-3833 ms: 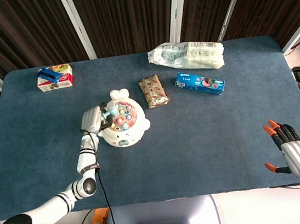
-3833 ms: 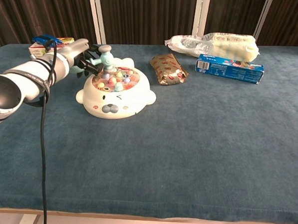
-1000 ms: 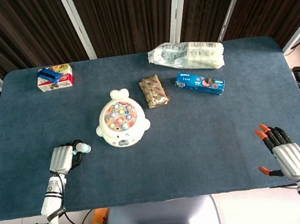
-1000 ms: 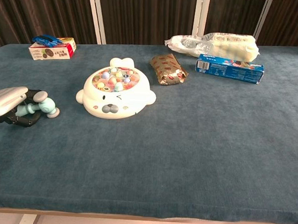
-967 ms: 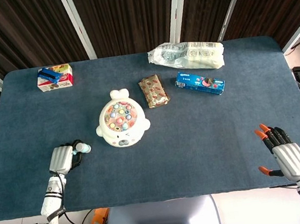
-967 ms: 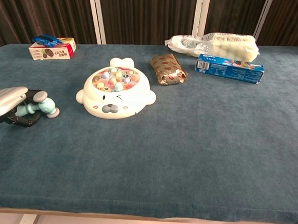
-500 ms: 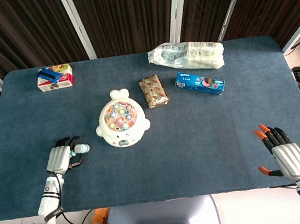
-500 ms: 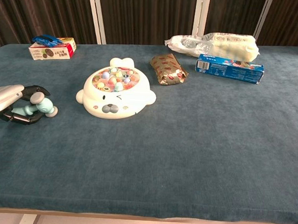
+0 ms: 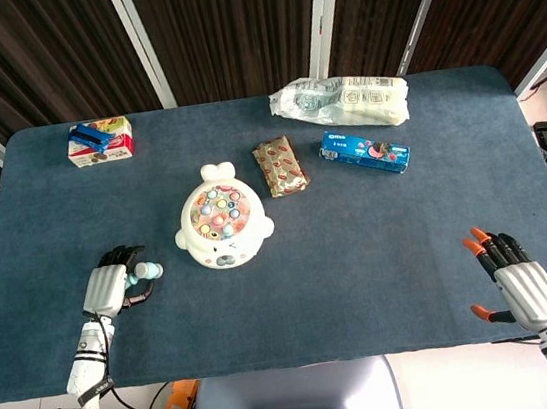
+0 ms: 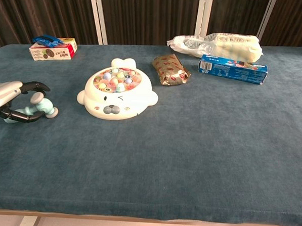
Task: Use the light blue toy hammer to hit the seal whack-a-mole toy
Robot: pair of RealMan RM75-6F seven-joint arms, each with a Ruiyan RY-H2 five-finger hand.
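The white seal whack-a-mole toy point(image 9: 221, 229) point(image 10: 116, 93) sits left of the table's middle, its top full of coloured pegs. The light blue toy hammer point(image 9: 143, 273) point(image 10: 40, 108) lies on the blue cloth to the toy's left. My left hand point(image 9: 108, 287) point(image 10: 7, 98) hovers over the hammer's handle with its fingers lifted and spread around it, not gripping. My right hand point(image 9: 527, 287) is at the table's near right corner, fingers spread and holding nothing. The chest view does not show the right hand.
A cookie box point(image 9: 100, 142) point(image 10: 53, 48) stands at the far left. A brown snack pack point(image 9: 280, 166) point(image 10: 171, 70), a blue biscuit box point(image 9: 366, 152) point(image 10: 233, 69) and a white bag point(image 9: 341, 102) point(image 10: 215, 44) lie behind and right of the seal toy.
My left hand carried the hammer from the seal toy to the near left, set it on the cloth, and has now spread its fingers off it. The right hand barely moved.
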